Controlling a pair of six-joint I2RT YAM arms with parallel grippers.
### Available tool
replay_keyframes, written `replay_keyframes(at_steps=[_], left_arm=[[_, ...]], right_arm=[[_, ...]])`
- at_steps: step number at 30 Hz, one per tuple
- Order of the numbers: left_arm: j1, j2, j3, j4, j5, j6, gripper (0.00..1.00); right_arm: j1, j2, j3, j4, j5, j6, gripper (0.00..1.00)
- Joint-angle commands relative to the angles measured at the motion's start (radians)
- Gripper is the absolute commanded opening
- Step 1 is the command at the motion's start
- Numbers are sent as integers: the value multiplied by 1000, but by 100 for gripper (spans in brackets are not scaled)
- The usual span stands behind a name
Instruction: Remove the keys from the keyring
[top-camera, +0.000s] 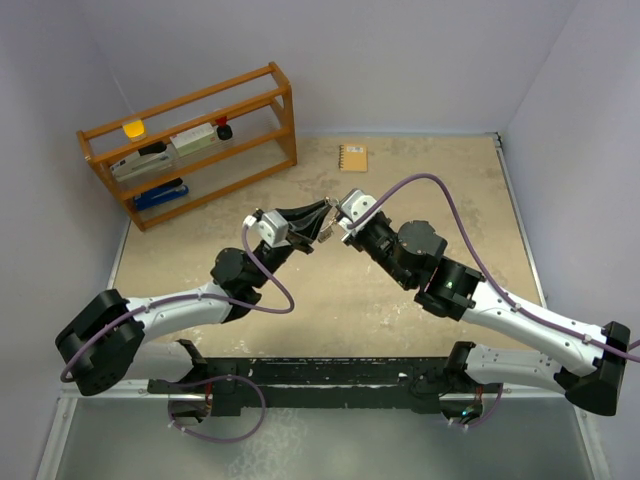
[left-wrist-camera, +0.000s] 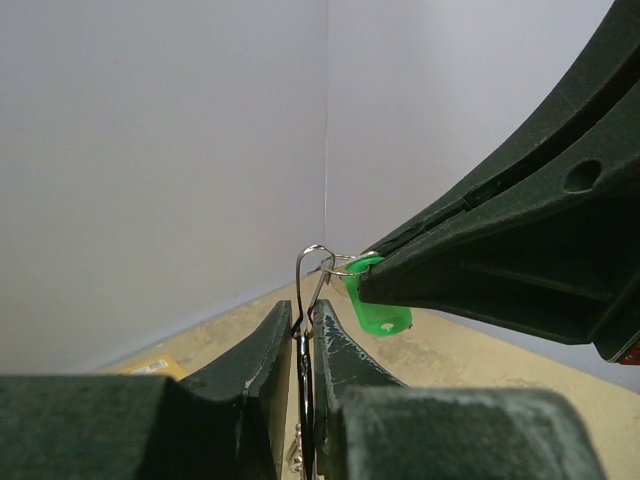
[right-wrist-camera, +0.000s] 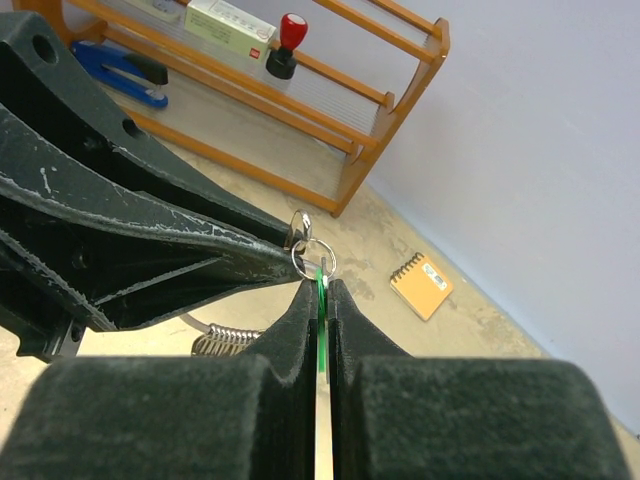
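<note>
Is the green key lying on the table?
No, the right gripper pinches the green key in the air above the table, while the left gripper holds the keyring.

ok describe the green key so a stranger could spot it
Over the middle of the table, the left gripper and right gripper meet tip to tip. The green key is pinched in the right one, linked to the wire keyring the left holds. Only it has a bright green plastic head.

Nothing I could read anywhere, a small pale label on the tan notebook (right-wrist-camera: 421, 285) too tiny to make out, faint marks on the white box (right-wrist-camera: 228, 28) on the wooden rack (right-wrist-camera: 395, 95) blurred beyond reading
</note>
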Motion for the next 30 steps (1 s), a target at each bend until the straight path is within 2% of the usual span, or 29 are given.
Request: replay_keyframes(at_steps=[1, 5, 8, 14, 20, 30], left_arm=[[-4, -29, 29, 82, 32, -20, 11], [-4, -26, 29, 88, 31, -27, 27], [-4, -20, 25, 99, 27, -29, 35], [-4, -3, 20, 102, 23, -30, 36], [-4, 5, 2, 129, 28, -45, 43], [-5, 34, -5, 131, 39, -59, 44]], right_arm=[[5, -24, 3, 61, 23, 11, 0], [5, -31, 2, 62, 19, 14, 0], [5, -32, 3, 62, 17, 15, 0], [6, -32, 5, 68, 16, 11, 0], [6, -24, 11, 74, 17, 6, 0], [6, -19, 19, 81, 14, 8, 0]])
